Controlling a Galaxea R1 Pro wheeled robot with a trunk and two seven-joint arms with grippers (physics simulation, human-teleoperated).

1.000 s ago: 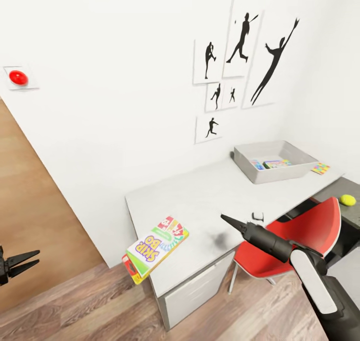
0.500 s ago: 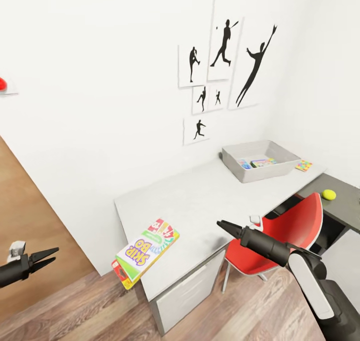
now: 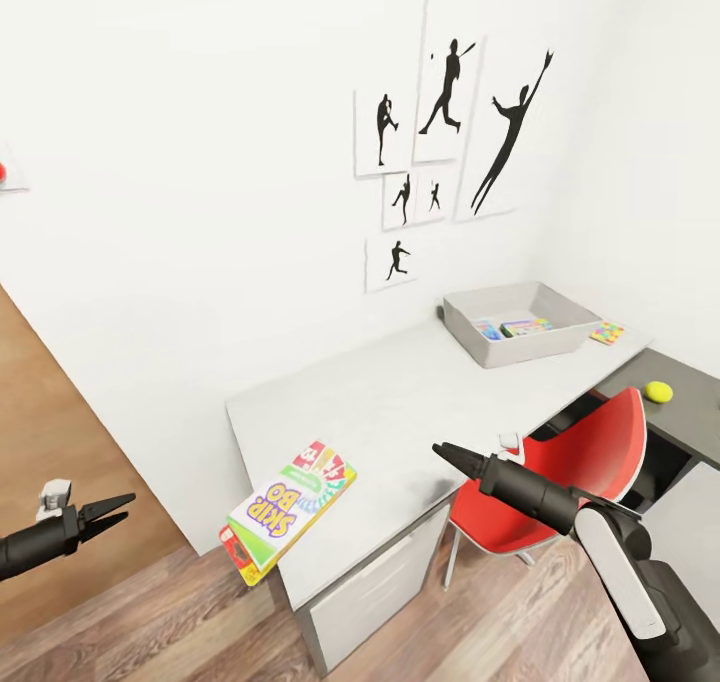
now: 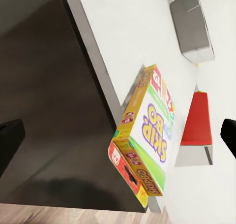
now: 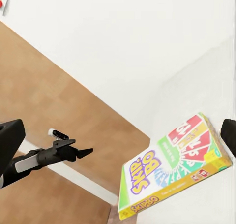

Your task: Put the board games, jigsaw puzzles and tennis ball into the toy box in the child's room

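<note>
A green-yellow-red Skip-Bo board game (image 3: 290,507) lies on the light-grey table (image 3: 400,412), overhanging its near left corner. My left gripper (image 3: 118,508) is open and hovers over the floor to the left of the game. My right gripper (image 3: 447,452) is open above the table's front edge, to the right of the game. The wrist views show the game (image 4: 147,145) (image 5: 172,167) ahead of each gripper's spread fingers. The toy box (image 3: 520,322) stands at the table's far end with colourful flat items (image 3: 527,326) inside. A jigsaw puzzle (image 3: 606,333) lies beside it. The tennis ball (image 3: 657,391) rests on the dark-grey section.
A red chair (image 3: 585,462) is tucked under the table by my right arm. White drawers (image 3: 375,592) sit below the near end of the table. The wall behind carries black silhouette pictures (image 3: 450,152). Wood-plank floor (image 3: 150,612) lies under the left gripper.
The camera has swung, shifting the whole scene left. My left gripper has come further in, toward the overhanging board game. The right gripper has held its place over the table.
</note>
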